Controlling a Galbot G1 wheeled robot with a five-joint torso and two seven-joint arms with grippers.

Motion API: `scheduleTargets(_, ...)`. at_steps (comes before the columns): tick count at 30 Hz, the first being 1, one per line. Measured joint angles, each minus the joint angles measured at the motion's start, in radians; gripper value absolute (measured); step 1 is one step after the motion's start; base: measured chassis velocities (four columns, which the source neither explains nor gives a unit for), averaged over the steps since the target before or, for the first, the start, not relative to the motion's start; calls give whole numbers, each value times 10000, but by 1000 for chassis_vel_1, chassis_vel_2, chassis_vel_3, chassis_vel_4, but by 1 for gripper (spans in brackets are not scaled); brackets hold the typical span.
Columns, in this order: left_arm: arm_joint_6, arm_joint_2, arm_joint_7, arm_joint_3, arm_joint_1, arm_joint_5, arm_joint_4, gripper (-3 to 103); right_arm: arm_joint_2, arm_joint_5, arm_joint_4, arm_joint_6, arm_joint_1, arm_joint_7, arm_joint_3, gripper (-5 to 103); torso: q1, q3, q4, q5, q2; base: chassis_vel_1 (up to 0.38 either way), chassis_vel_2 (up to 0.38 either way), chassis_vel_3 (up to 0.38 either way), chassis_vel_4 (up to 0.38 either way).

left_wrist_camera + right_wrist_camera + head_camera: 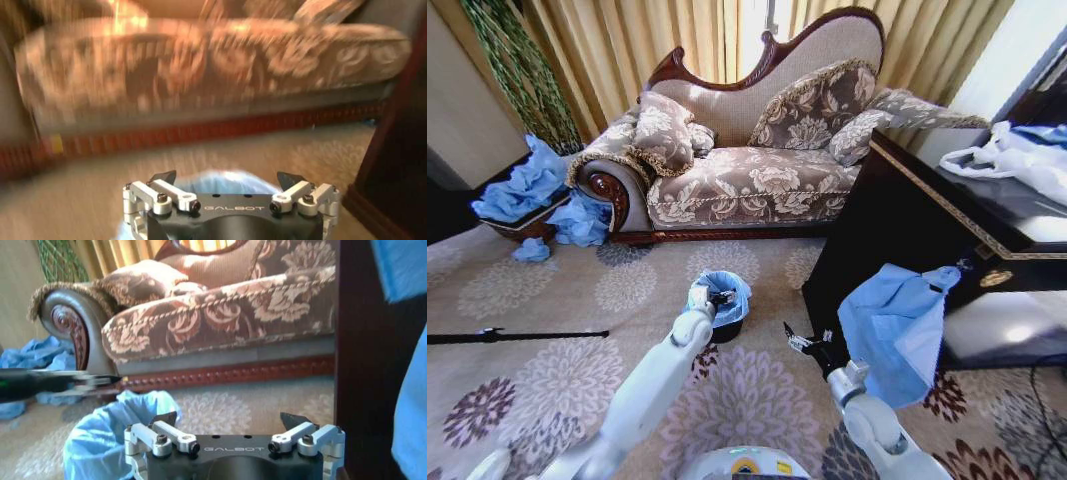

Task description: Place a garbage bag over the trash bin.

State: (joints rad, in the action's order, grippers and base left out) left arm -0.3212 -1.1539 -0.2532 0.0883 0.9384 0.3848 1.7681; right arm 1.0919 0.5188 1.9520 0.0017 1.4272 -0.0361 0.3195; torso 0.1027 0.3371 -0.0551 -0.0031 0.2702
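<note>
My right gripper (795, 343) waits just beside the trash bin (724, 328), jaws open and empty. My left gripper (720, 297), jaws open, hovers over the rim. The garbage bag (723, 289) already drapes the bin on the carpet; seating looks nearly complete.

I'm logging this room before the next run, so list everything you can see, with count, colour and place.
garbage bag: one, light blue, draped over the bin on the carpet
trash bin: one, black, in front of the sofa
sofa: one, floral brown with a dark wood frame, against the curtains
cushions: several, floral, on the sofa
blue bags: a heap, by the sofa's end
blue sheet: one, hanging off the dark cabinet
cabinet: one, dark wood, to the robot's right
white bags: a bunch, on the cabinet top
left claw: open, at the bin's rim
right claw: open, low beside the bin
</note>
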Motion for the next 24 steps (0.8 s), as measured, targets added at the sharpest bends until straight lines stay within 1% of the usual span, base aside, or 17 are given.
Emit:
scheduleTargets(1, 0, 0, 0, 0, 0, 0, 0, 100, 0, 0, 0, 0, 0, 0, 0, 100, 0, 0, 0, 0, 0, 0, 0, 0, 0)
scheduleTargets(3, 706, 510, 356, 325, 719, -1514, 604, 100, 71, -12, 186, 167, 121, -62, 133, 100, 0, 0, 1, 6, 0, 0, 0, 0, 0)
scheduleTargets(4, 928, 695, 388, 530, 1107, -1885, 864, 100, 119, -33, 265, 252, 190, -91, 174, 100, 1, 1, 0, 1, 1, 0, 0, 0, 0)
scheduleTargets(5, 928, 695, 388, 530, 1107, -1885, 864, 100, 119, -33, 265, 252, 190, -91, 174, 100, 1, 1, 0, 1, 1, 0, 0, 0, 0)
scheduleTargets(7, 1105, 987, 327, 1225, 2212, -2187, 1483, 100, 315, -134, 431, 519, 394, -180, 242, 100, 0, 1, 4, 4, 1, 0, 0, 0, 0)
scheduleTargets(8, 1105, 987, 327, 1225, 2212, -2187, 1483, 100, 315, -134, 431, 519, 394, -180, 242, 100, 0, 1, 4, 4, 1, 0, 0, 0, 0)
scheduleTargets(10, 1332, 1029, 440, 2152, 3587, -2522, 2055, 100, 602, -464, 564, 894, 637, -366, 312, 100, 0, 1, 3, 2, 0, 0, 0, 0, 0)
scheduleTargets(11, 1332, 1029, 440, 2152, 3587, -2522, 2055, 100, 602, -464, 564, 894, 637, -366, 312, 100, 0, 1, 3, 2, 0, 0, 0, 0, 0)
scheduleTargets(13, 1536, 854, 518, 2716, 4512, -2725, 2362, 100, 769, -911, 597, 1166, 786, -490, 388, 100, 0, 0, 1, 5, 0, 0, 0, 0, 0)
scheduleTargets(15, 1775, 428, 539, 3300, 5484, -2878, 2621, 100, 924, -1408, 689, 1481, 991, -724, 465, 100, 0, 0, 1, 5, 1, 0, 0, 0, 0)
scheduleTargets(16, 1775, 428, 539, 3300, 5484, -2878, 2621, 100, 924, -1408, 689, 1481, 991, -724, 465, 100, 0, 0, 1, 5, 1, 0, 0, 0, 0)
scheduleTargets(17, 1922, 121, 556, 3589, 6076, -2939, 2762, 100, 1014, -1635, 780, 1564, 1178, -845, 493, 100, 0, 0, 2, 2, 0, 0, 0, 0, 0)
scheduleTargets(18, 1922, 121, 556, 3589, 6076, -2939, 2762, 100, 1014, -1635, 780, 1564, 1178, -845, 493, 100, 0, 0, 2, 2, 0, 0, 0, 0, 0)
scheduleTargets(19, 2091, -191, 546, 3843, 6628, -2994, 2884, 100, 1095, -1855, 850, 1650, 1404, -874, 536, 100, -1, 0, 5, 4, 1, 0, 0, 0, 0)
scheduleTargets(20, 2193, -404, 540, 4011, 6992, -3018, 3025, 100, 1162, -1983, 897, 1755, 1580, -874, 555, 100, -1, 0, 2, 4, 1, 0, 0, 0, 0)
scheduleTargets(21, 2193, -404, 540, 4011, 6992, -3018, 3025, 100, 1162, -1983, 897, 1755, 1580, -874, 555, 100, -1, 0, 2, 4, 1, 0, 0, 0, 0)
scheduleTargets(24, 2363, -854, 510, 4293, 7679, -3124, 3406, 100, 1435, -2247, 1199, 1986, 2346, -760, 656, 100, 0, 0, 3, 8, 1, 0, 0, 0, 0)
